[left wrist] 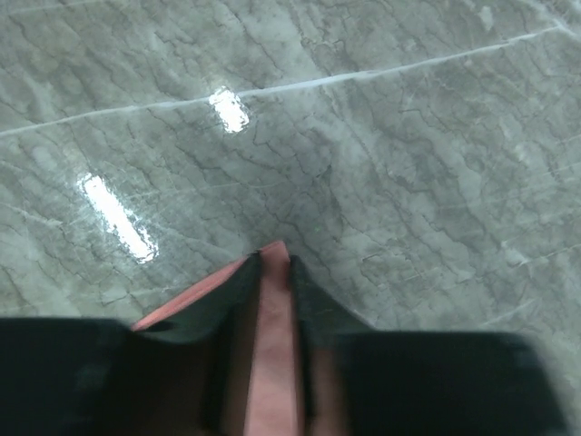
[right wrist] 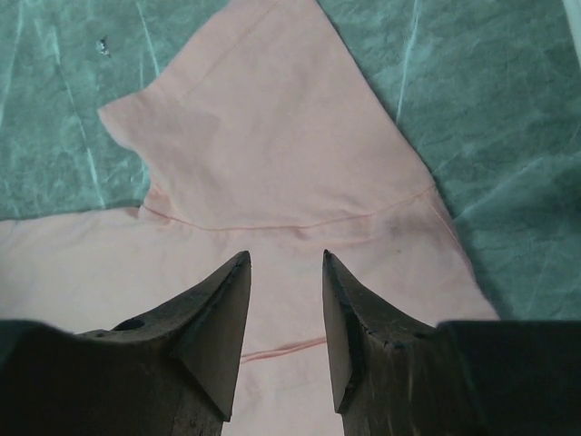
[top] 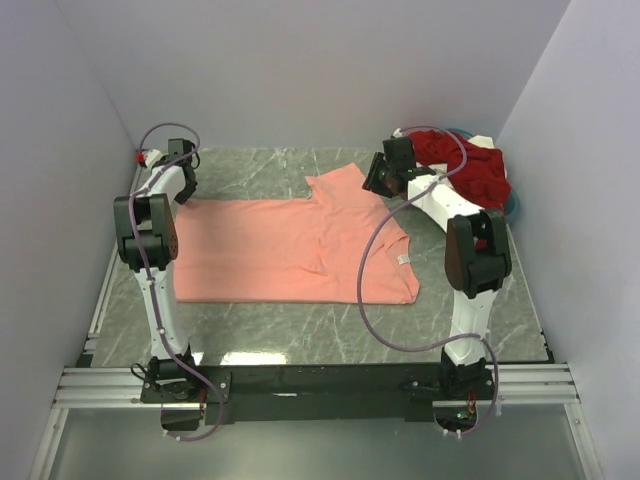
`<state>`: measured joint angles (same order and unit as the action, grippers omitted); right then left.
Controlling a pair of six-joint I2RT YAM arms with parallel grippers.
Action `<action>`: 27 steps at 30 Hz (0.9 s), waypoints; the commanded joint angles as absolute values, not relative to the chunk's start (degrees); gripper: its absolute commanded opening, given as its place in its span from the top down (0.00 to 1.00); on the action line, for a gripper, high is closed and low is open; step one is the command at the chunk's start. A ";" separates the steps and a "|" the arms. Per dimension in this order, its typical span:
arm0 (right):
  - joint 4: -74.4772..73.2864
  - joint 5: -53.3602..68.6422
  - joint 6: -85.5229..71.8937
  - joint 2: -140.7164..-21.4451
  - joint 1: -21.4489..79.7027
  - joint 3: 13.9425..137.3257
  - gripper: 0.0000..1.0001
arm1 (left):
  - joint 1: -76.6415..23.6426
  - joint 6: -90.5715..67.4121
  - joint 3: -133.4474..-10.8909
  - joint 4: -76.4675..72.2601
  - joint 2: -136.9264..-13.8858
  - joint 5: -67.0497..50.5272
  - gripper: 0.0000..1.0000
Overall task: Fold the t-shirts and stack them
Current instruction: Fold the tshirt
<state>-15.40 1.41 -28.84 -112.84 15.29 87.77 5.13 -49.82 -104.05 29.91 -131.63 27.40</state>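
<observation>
The salmon-pink t-shirt [top: 290, 250] lies spread flat across the middle of the table, with one sleeve pointing to the far side. My left gripper [top: 187, 190] is at the shirt's far left corner, closing on a strip of its pink fabric [left wrist: 272, 345] that shows between the fingers. My right gripper [top: 375, 183] is open just above the far sleeve [right wrist: 272, 136] and holds nothing. The dark red t-shirt [top: 470, 165] lies crumpled at the back right. A white piece [top: 482, 140] and a teal-blue edge [top: 516, 204] show around it.
A small red and white object [top: 150, 157] sits in the back left corner. Walls close in the table on the left, back and right. A purple cable [top: 375, 255] loops from the right arm over the shirt's right side.
</observation>
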 commanded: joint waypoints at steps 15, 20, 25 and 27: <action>-27.94 1.06 -25.40 -137.27 11.51 121.98 0.51 | 5.01 -47.90 -98.18 27.16 -127.00 24.79 0.99; -29.62 0.61 -26.98 -141.68 11.43 126.65 0.50 | 5.01 -47.55 -97.21 26.28 -126.04 24.17 0.99; -31.55 0.09 -27.95 -143.52 12.91 127.79 0.50 | 5.10 -47.72 -96.59 25.66 -125.77 23.29 0.99; -31.12 0.09 -28.21 -143.53 13.18 127.18 0.50 | 5.10 -47.90 -96.59 25.49 -125.77 23.12 0.99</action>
<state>-30.26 0.84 -27.46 -143.70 11.90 124.88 5.13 -48.73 -97.49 24.93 -128.18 25.28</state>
